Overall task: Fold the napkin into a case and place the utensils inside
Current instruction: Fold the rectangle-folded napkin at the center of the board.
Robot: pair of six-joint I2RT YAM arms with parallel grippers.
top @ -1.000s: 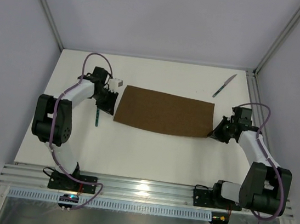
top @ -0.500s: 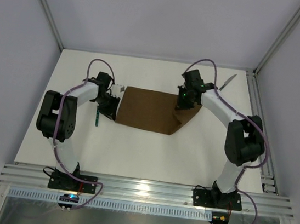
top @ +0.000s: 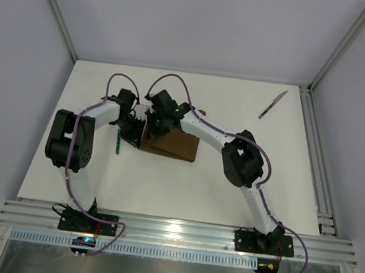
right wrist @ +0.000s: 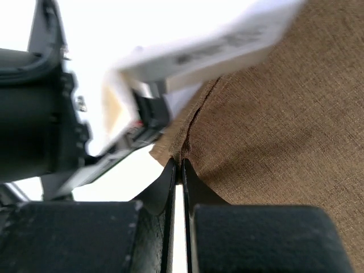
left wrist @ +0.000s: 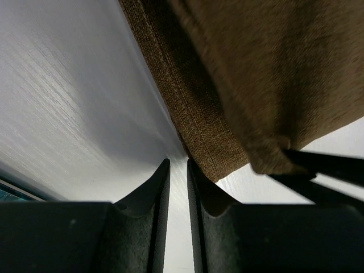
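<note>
Lying leftmost on the white table (top: 241, 198), fork (top: 118, 143), teal handle, just beside the napkin (top: 180, 147). Next the left gripper (left wrist: 177, 162): jaws a narrow slit apart, napkin corner at their tips; whether cloth is gripped, cannot tell. Close beside it the right gripper (right wrist: 177, 162), pinched tight on a napkin edge. Cloth doubled over, mid-table, left of centre. Far right, well apart: knife (top: 273, 105)

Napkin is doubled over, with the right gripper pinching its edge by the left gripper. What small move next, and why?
Probably lower the right gripper a little and let go. It is shut on an edge of the napkin, held about over the cloth's left edge beside the left gripper, so the fold looks ready to lay flat.
</note>
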